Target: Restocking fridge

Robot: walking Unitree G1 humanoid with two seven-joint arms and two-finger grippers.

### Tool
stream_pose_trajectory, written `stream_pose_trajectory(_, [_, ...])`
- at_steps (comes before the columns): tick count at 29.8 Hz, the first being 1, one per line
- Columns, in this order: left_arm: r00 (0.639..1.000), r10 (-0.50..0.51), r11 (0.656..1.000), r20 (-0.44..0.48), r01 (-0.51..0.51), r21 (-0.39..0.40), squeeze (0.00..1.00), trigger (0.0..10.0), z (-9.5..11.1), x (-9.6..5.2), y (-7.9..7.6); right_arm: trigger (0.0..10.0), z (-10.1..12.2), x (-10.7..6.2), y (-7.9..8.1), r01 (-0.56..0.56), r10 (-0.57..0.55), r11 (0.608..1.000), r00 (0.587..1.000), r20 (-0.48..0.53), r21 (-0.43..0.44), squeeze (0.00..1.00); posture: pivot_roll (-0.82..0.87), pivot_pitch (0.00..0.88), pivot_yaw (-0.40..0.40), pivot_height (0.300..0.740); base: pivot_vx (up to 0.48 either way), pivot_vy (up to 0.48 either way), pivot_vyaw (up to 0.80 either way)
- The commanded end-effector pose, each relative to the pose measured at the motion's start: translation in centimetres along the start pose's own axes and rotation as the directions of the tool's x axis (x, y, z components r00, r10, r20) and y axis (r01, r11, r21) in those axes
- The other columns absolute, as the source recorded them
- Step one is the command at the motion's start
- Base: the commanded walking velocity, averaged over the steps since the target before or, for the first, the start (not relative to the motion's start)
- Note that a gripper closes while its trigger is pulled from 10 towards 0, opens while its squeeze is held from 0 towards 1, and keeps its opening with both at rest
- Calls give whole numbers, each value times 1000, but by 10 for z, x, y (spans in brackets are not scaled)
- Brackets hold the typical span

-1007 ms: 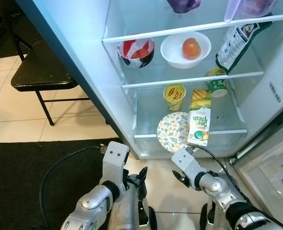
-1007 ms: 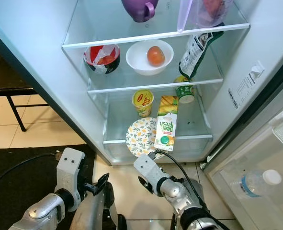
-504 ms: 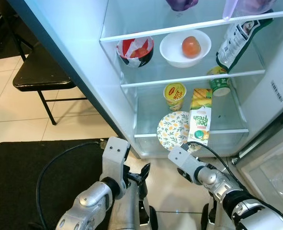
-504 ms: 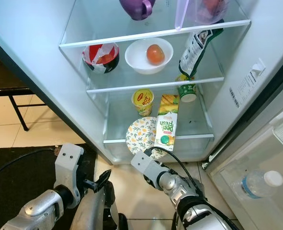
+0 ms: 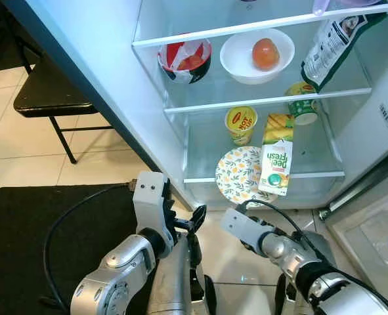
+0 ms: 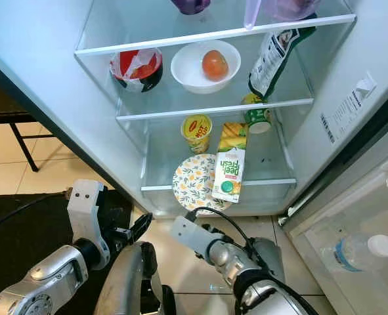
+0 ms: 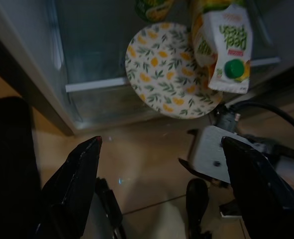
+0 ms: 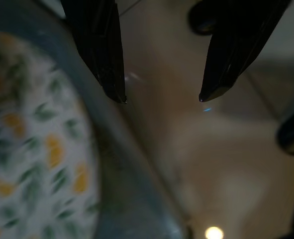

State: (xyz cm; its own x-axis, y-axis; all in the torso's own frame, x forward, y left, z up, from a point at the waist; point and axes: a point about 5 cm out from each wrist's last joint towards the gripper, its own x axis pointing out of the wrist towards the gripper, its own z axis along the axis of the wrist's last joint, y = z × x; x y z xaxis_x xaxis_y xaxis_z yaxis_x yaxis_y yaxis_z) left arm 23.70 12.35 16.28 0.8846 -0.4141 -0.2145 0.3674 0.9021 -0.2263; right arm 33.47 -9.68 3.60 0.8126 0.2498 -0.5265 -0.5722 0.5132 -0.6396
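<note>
My right gripper is open and empty, its two black fingers spread with floor tile showing between them, and the leaf-and-lemon patterned plate sliding along one side of my wrist view. Over the last second I have drawn this arm down from the lowest shelf; a moment ago the wrist sat right under the juice carton, now it hangs lower, in front of the fridge's bottom lip. My read: the carton still juts over the shelf edge and I am not done with it.

The carton lies on the bottom shelf, green cap toward me, touching the plate that leans just beside it. Behind them a yellow cup sits at the back, and a green-and-yellow tub lies near the right wall.

My left gripper is open too, holding nothing, hovering low over the tiles beside my torso.

One shelf up: a red-and-white wrapped bowl, a white bowl with a tomato in it, and a dark pouch propped at the right. It looks stocked; the carton and plate come next, I judge.

Outward, the floor is pale tile, a black mat under my feet with a cable across it, and a black chair stands left of the fridge.
</note>
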Motion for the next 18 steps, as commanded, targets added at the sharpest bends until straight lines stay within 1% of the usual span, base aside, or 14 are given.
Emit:
stream_pose_trajectory(1, [999,24,999,-34,-25,-26,0,10000,-6,-6,3,10000,-5,0,7,22,-22,1000,998,-53,-4,0,213,479,168,559,0,0,0])
stream_pose_trajectory(3, [999,28,999,-37,-29,-29,0,10000,-6,-6,3,10000,-4,0,0,72,-71,997,995,-76,12,0,213,478,167,559,0,0,0])
stream_pose_trajectory(4, [999,28,999,-37,-29,-29,0,10000,-6,-6,3,10000,-4,0,0,72,-71,997,995,-76,12,0,213,478,167,559,0,0,0])
stream_pose_trajectory(5, [999,33,999,-42,-35,-37,0,10000,-6,-7,3,10000,-7,0,-12,164,-155,984,980,-122,66,0,217,474,164,559,0,0,0])
stream_pose_trajectory(6, [999,33,999,-42,-35,-37,0,10000,-6,-7,3,10000,-7,0,-12,164,-155,984,980,-122,66,0,217,474,164,559,0,0,0])
stream_pose_trajectory(7, [998,35,999,-43,-37,-39,0,10000,-5,-6,3,10000,-9,-1,-18,200,-188,977,971,-146,76,0,217,473,164,559,0,0,0])
stream_pose_trajectory(9, [998,40,998,-46,-42,-40,0,10000,-5,-6,3,10000,-13,-2,-28,251,-238,966,956,-169,60,0,214,473,160,559,0,0,0])
stream_pose_trajectory(11, [998,42,998,-47,-44,-40,0,10000,-5,-6,3,10000,-14,-3,-32,268,-256,962,951,-173,49,0,212,473,158,559,0,0,0])
stream_pose_trajectory(12, [998,42,998,-47,-44,-40,0,10000,-5,-6,3,10000,-14,-3,-32,268,-256,962,951,-173,49,0,212,473,158,559,0,0,0])
stream_pose_trajectory(13, [998,45,998,-48,-47,-40,0,10000,-4,-6,3,10000,-12,-3,-36,278,-260,956,952,-162,95,0,211,474,157,559,0,0,0])
stream_pose_trajectory(14, [998,50,998,-50,-52,-41,0,10000,-5,-7,4,10000,-8,-2,-40,286,-272,953,953,-135,96,0,206,474,153,559,0,0,0])
stream_pose_trajectory(16, [997,56,997,-51,-59,-45,0,10000,-6,-7,5,10000,-2,-2,-46,301,-288,942,952,-102,147,0,198,475,149,559,0,0,0])
stream_pose_trajectory(17, [997,56,997,-51,-59,-45,0,10000,-6,-7,5,10000,-2,-2,-46,301,-288,942,952,-102,147,0,198,475,149,559,0,0,0])
stream_pose_trajectory(18, [997,58,997,-52,-60,-48,0,10000,-6,-7,4,10000,4,-1,-45,277,-273,953,961,-54,123,0,195,473,146,559,0,0,0])
